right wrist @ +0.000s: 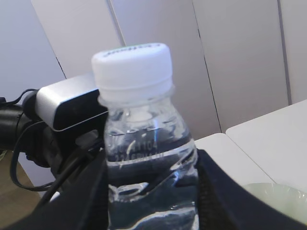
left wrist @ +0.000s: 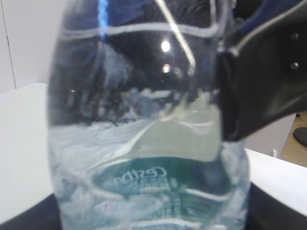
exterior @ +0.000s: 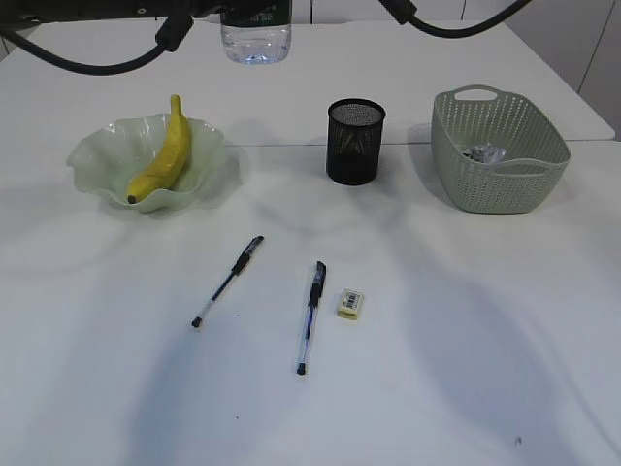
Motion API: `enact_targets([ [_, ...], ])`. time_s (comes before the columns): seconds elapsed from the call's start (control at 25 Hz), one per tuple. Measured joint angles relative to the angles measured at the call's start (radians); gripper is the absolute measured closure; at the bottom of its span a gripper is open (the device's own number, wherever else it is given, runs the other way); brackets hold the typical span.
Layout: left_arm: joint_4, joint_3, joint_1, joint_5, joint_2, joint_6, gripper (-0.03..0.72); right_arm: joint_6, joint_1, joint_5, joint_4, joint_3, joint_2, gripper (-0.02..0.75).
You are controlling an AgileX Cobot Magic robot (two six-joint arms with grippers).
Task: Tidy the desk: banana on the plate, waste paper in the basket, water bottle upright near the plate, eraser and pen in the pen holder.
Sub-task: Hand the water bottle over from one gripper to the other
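Observation:
A clear water bottle (exterior: 255, 34) hangs in the air at the top edge of the exterior view, cap up. My right gripper (right wrist: 151, 165) is shut on the water bottle (right wrist: 144, 158) just below its white cap. The bottle (left wrist: 144, 143) fills the left wrist view, and my left gripper (left wrist: 153, 213) is shut on its labelled lower body. The banana (exterior: 167, 155) lies in the green plate (exterior: 92, 160). Crumpled waste paper (exterior: 483, 153) sits in the basket (exterior: 500, 184). Two pens (exterior: 228, 281) (exterior: 310, 316) and a yellow eraser (exterior: 351, 303) lie on the table. The black mesh pen holder (exterior: 355, 142) stands mid-table.
Black arm cables (exterior: 97, 58) sag across the top of the exterior view. The plate is at the left, the basket at the right, the pen holder between them. A black finger (left wrist: 259, 91) of the other gripper presses the bottle's right side in the left wrist view.

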Motion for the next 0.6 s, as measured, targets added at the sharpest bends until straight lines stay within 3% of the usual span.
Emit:
enact_targets([
  [0.6,0.000,0.000,0.000,0.000,0.000,0.000,0.281,0.002,0.000,0.000,0.000,0.000,0.000,0.366],
])
